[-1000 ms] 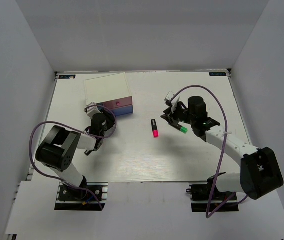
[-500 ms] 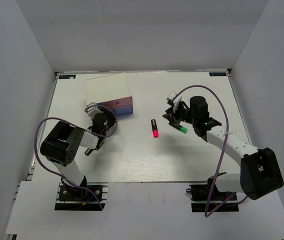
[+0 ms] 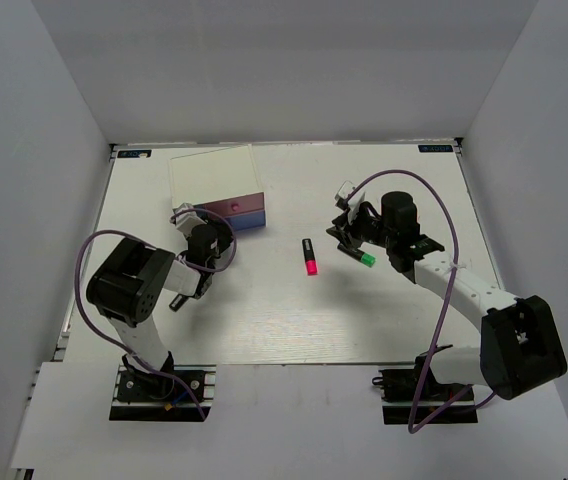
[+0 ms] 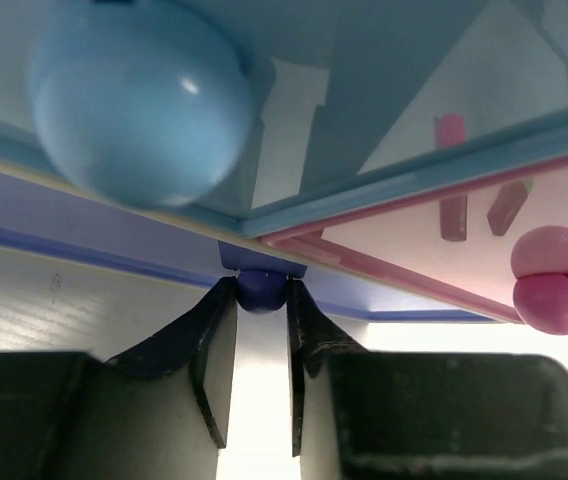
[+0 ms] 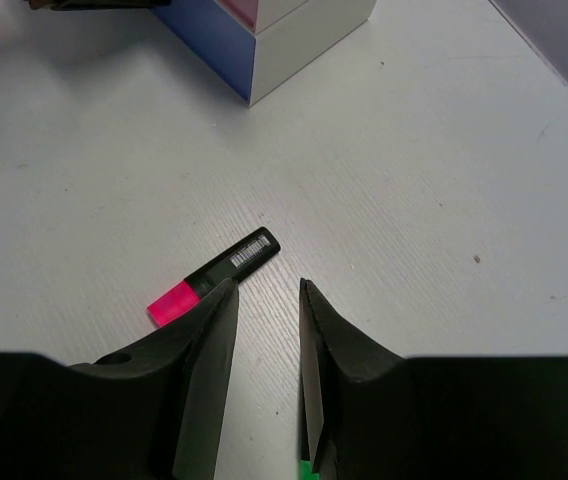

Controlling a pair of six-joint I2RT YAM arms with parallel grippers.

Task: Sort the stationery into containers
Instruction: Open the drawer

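White counter (image 3: 264,330) lies under me, with pale walls (image 3: 284,80) on three sides. At the lowest tier of the box (image 3: 214,175), my left hand (image 4: 260,297) has a fingertip pressed to each side of the blue knob (image 4: 261,290), pinching it. The knob belongs to the blue drawer (image 4: 84,215), which looks shut, so I judge the step in hand to be drawing it open.

To do it well I should pull straight back toward 6 o'clock, level and slow. The knob is small and round and could slip from so shallow a pinch. A lifting tug might drag the whole box instead.

In my left wrist view the light blue knob (image 4: 139,100) sits at 11 o'clock and the pink knob (image 4: 554,300) at 3 o'clock. The box stands at 10 o'clock on the counter.

Out toward 4 o'clock from the box, the pink-capped highlighter (image 3: 309,257) lies flat and apart from everything. My right hand (image 5: 266,288) hovers beyond it, fingers a narrow gap apart with nothing between the tips. A green cap (image 3: 366,260) shows beneath it, and I cannot tell whether I grip it.
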